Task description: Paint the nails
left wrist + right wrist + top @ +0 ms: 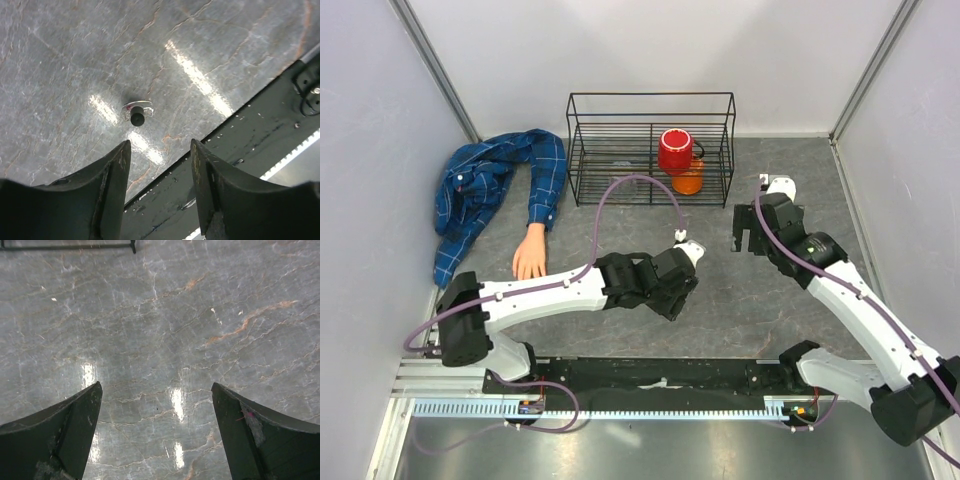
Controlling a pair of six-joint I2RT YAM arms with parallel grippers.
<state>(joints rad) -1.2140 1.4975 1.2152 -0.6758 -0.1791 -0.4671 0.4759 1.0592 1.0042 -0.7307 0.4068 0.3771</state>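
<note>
The peach fake hand point(530, 252) lies palm down at the left of the table, its blue plaid sleeve point(546, 180) running back to a crumpled shirt. Its nails are too small to make out in the top view. My left gripper point(675, 303) hovers mid-table, well to the right of the hand. In the left wrist view that gripper point(160, 145) is open and empty. A tiny bottle with a black cap point(137, 114) stands on the marble just beyond its fingertips. My right gripper point(748, 240) point(156, 386) is wide open over bare marble at the right.
A black wire basket point(582, 160) stands at the back with a red cup point(675, 150) and an orange object point(688, 182) inside. The black mounting rail point(260, 125) runs along the near edge, close under the left gripper. Walls close in both sides.
</note>
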